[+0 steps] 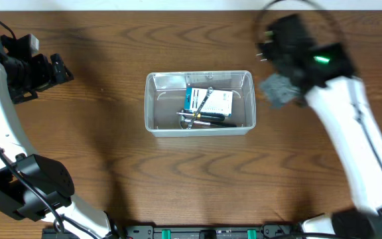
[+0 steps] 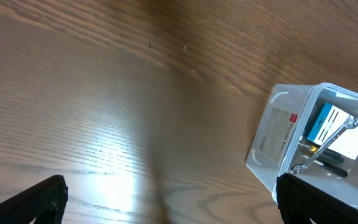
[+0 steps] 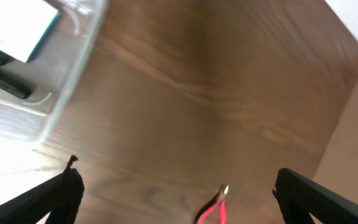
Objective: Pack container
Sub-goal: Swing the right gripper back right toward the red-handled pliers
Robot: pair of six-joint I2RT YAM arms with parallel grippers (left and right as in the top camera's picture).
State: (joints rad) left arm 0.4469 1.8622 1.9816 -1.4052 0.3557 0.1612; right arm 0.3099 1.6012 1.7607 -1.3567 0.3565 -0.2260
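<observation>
Status of packing: the container (image 1: 150, 106) stands at the centre of the table (image 1: 98, 153), upright, with no lid seen on it or anywhere in view. Inside lie a blue-and-white box (image 1: 219, 101), a wrench (image 1: 204, 99) resting slantwise across the box, and black-handled tools (image 1: 211, 120) along the near side; the exact number of tools cannot be made out. The overhead view shows no loose item lying on the bare wood around the container. The left gripper (image 2: 169, 186) sits well apart from the container, at the left of the table, its jaws spread wide with only wood grain between them. The right gripper (image 3: 179, 182) is just beside the container's right end, blurred in the overhead view; its jaws are likewise spread wide and hold nothing. Red-handled pliers show at the bottom edge of the right wrist view. Judgement: the loading appears unfinished, since both grippers are empty and the pliers still lie outside the container. Whether a lid or further items outside the frame remain to be dealt with cannot be determined from these views.
</observation>
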